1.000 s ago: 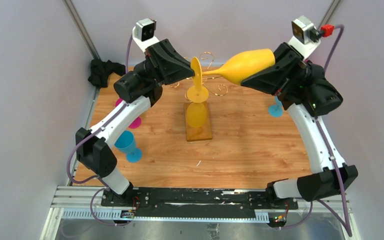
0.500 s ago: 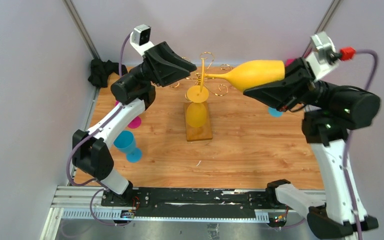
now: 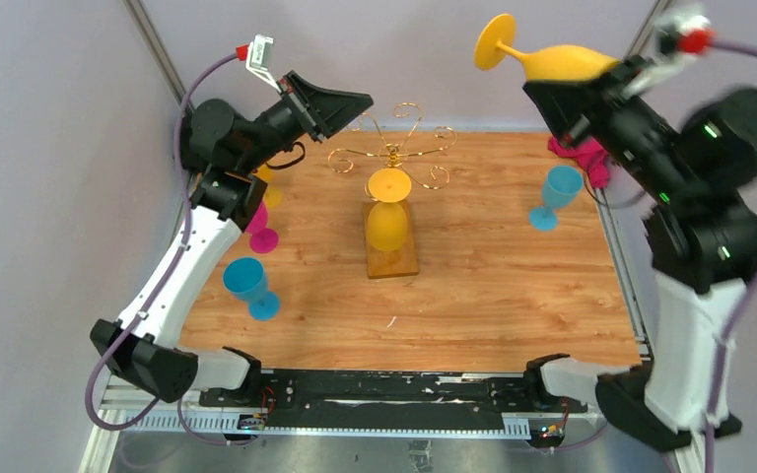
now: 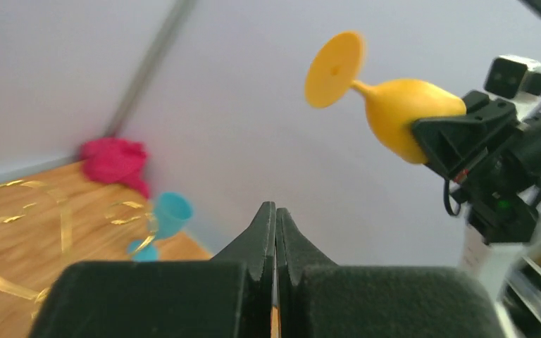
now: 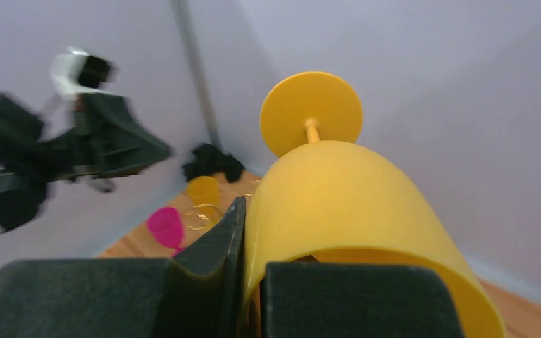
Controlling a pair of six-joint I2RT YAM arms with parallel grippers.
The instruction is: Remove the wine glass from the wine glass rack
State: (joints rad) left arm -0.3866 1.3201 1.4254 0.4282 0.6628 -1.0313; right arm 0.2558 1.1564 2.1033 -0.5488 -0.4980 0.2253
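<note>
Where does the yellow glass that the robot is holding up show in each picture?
Top external: glass at the top right, above the table.
Left wrist: glass at the upper right, foot pointing left.
Right wrist: glass in the centre, filling the foreground.
Shared landmark: the left gripper, seen in all three.

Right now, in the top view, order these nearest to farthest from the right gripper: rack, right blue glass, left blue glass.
1. right blue glass, by the right edge
2. wine glass rack, centre back
3. left blue glass, near left
</note>
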